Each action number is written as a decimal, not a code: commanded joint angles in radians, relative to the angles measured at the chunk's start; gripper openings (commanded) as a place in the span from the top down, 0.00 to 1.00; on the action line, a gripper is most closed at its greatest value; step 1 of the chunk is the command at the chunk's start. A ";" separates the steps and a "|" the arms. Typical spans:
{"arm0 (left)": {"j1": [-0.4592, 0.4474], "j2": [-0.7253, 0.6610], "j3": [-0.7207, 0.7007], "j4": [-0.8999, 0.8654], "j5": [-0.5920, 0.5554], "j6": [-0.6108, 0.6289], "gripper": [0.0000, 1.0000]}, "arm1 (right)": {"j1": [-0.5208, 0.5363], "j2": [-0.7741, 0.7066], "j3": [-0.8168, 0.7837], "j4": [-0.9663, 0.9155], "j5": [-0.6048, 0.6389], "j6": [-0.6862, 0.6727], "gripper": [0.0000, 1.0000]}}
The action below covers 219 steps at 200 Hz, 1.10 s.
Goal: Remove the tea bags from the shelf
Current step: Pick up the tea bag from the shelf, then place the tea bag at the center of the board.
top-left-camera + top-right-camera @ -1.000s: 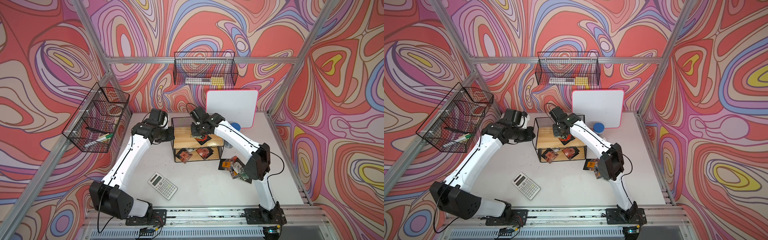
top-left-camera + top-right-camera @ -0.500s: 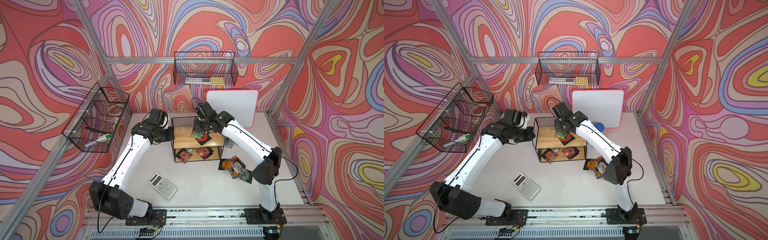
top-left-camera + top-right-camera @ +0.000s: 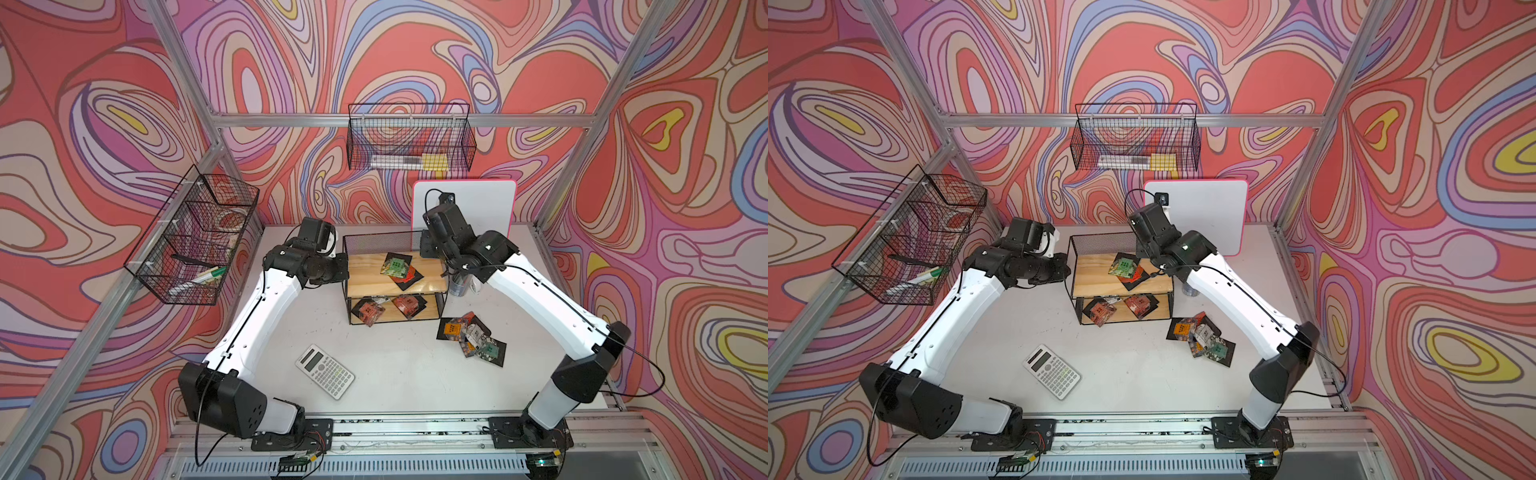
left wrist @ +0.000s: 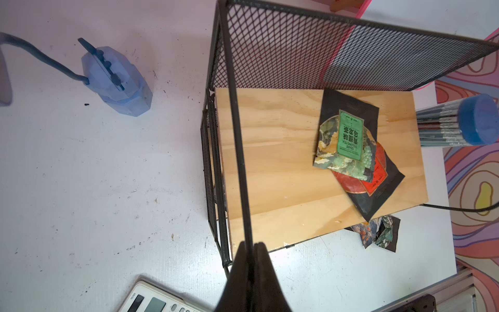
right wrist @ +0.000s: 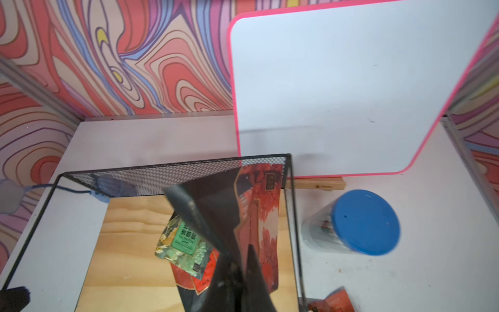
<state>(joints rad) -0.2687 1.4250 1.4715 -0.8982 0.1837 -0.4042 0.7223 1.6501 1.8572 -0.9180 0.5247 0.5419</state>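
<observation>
Tea bags (image 4: 348,140) glossy, black-backed; green label overlapping red, on shelf (image 4: 270,162)

The shelf (image 3: 365,274) stands open above and in front; its mesh back (image 3: 374,243) closes the rear, the whiteboard (image 3: 478,203) just behind. The left gripper (image 4: 251,251), clamped on the left top rail, bars that side. The right gripper (image 5: 241,256), pinching a red tea bag (image 5: 259,216), hangs over the back right corner, a blue-lidded jar (image 5: 364,221) just beside. Bare counter (image 3: 395,353) lies between calculator (image 3: 325,371) and the tea bag heap (image 3: 469,338).
</observation>
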 commanded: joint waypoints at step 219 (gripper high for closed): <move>0.000 -0.026 0.004 -0.017 0.001 -0.001 1.00 | -0.230 -0.341 -0.810 -0.154 -0.382 0.916 1.00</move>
<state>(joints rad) -0.2687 1.4235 1.4715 -0.8982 0.1841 -0.4042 0.5018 1.3190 1.0966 -1.1042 0.2173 1.3762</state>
